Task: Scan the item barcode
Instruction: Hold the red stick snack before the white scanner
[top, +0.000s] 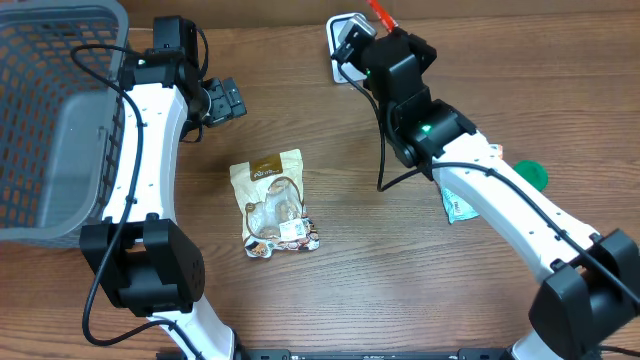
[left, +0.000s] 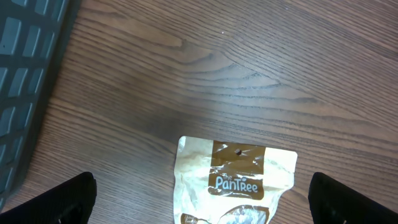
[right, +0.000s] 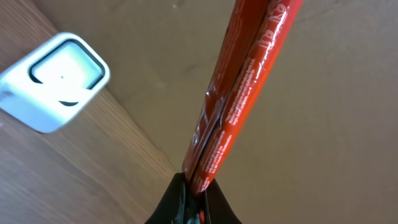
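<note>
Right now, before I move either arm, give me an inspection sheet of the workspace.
Surface: wooden table, dark grain.
Job's things: red packet held up beside the white scanner.
Clutter: snack bag flat mid-table; green object and pale packet by the right arm.
Grippers: left gripper open, empty, above the table near the snack bag's top; right gripper shut on red packet.
Cables: black cable hanging off the right arm; another over the left arm.
Surroundings: grey basket beside the left arm.
</note>
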